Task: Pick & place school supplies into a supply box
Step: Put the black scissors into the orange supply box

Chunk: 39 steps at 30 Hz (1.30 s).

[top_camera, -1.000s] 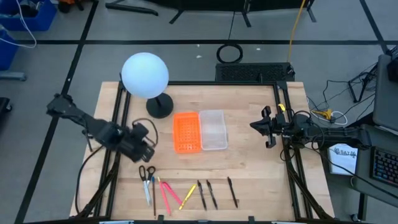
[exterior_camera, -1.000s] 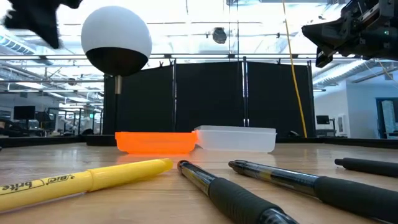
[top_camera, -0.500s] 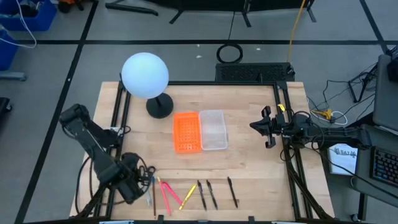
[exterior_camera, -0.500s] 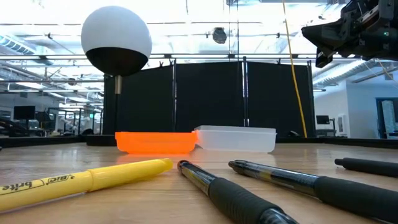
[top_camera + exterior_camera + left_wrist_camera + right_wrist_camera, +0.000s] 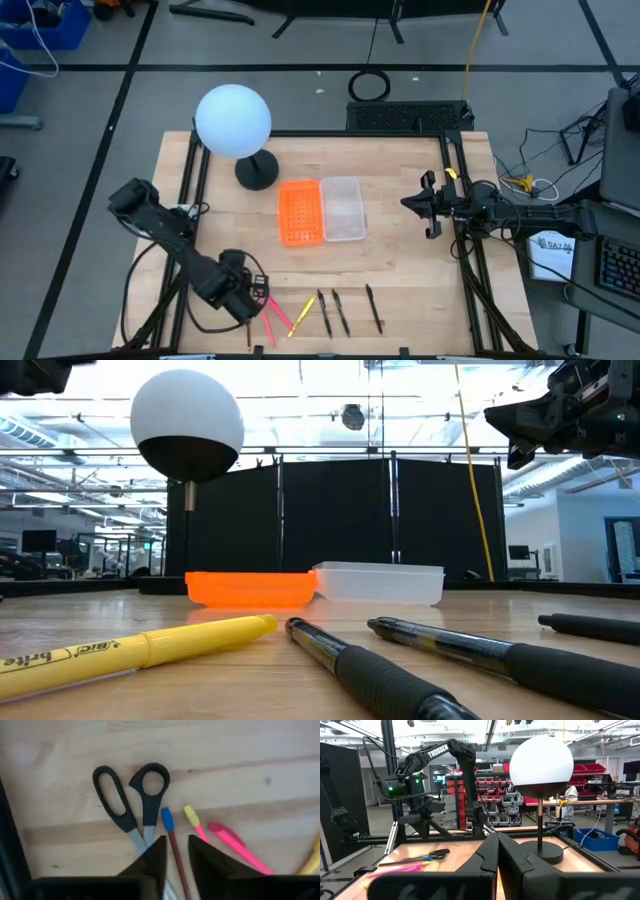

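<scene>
The school supplies lie in a row near the table's near edge. They are black-handled scissors, a brown pencil with a blue end, pink pens, a yellow highlighter and three dark pens. My left gripper hangs over the scissors and pencil, hiding them in the high view. It is open, with one finger on either side of the pencil's shaft, beside the scissor blades. The clear supply box stands mid-table. My right gripper is shut and empty by the table's right edge.
An orange perforated tray sits against the clear box's left side. A lamp with a white globe stands on its dark base at the far left. Bare wood lies between the trays and the row of supplies.
My left gripper has gone from the left middle of the table toward the near edge, then a little to the right. It now stands over the scissors and pencil. The supplies and both trays have stayed where they were.
</scene>
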Each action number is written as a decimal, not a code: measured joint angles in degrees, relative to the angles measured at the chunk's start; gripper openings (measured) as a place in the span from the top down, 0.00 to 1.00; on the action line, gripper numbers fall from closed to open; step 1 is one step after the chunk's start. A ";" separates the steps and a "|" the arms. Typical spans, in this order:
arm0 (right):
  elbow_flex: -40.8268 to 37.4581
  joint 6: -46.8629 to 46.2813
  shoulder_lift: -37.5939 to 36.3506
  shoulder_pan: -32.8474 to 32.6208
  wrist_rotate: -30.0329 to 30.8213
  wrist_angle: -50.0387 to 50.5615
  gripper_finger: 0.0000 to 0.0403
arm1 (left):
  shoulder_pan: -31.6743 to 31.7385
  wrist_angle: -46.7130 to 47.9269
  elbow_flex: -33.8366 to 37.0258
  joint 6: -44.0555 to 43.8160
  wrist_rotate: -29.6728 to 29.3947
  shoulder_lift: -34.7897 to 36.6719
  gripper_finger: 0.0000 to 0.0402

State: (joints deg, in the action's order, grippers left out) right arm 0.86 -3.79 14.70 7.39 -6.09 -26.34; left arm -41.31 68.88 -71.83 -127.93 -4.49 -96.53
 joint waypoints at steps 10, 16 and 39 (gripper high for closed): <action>0.00 -0.02 0.00 0.01 0.00 1.50 1.00 | 2.59 4.05 0.00 -5.63 3.16 -5.29 0.32; -0.01 -0.01 0.00 0.00 0.00 1.40 1.00 | 2.51 4.35 0.02 -7.95 3.80 -7.32 0.28; -0.01 -0.01 0.00 0.00 0.00 2.39 1.00 | 2.57 -14.16 16.46 -7.90 2.88 -1.73 0.57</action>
State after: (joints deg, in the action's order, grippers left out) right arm 0.86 -3.80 14.70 7.39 -6.09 -23.94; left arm -38.74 54.72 -55.37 -135.83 -1.61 -98.26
